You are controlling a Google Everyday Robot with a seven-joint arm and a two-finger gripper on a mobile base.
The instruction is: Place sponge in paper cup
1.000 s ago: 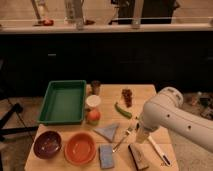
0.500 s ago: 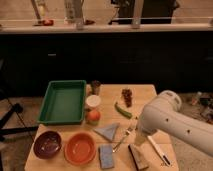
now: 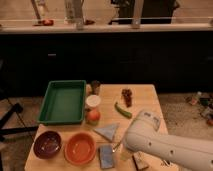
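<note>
Jaws mostly hidden behind the arm, so released or clenched cannot be told. Gripper (image 3: 119, 147) low over the front of the light wooden table (image 3: 145, 97), just right of the small flat rectangular blue-grey sponge (image 3: 106, 156) and just below the pale blue triangular folded cloth (image 3: 108, 132).

Thick white robot arm (image 3: 165, 147) coming in from the lower right edge, lying nearly level across the table's front right corner, marked with a few small dark dots, ending in a rounded joint toward the table's middle. Brown rectangular block (image 3: 140, 162) partly covered beneath it.

Sponge flat on the table at the front edge, between the round orange bowl (image 3: 80, 147) and the gripper, whether touching the gripper not clear. Short white paper cup (image 3: 93, 102) upright near the table's centre, well apart from the sponge, touching or just behind a round orange fruit (image 3: 93, 116) and just beside the shallow green rectangular tray (image 3: 62, 101).

Small dark brown cup (image 3: 95, 86) behind the paper cup. Dark purple bowl (image 3: 47, 144) at the front left, beside the orange bowl. Slim green pepper (image 3: 122, 110) and a dark reddish clump (image 3: 127, 95) toward the right rear. Dark cabinets behind, beneath a pale counter (image 3: 150, 27).
</note>
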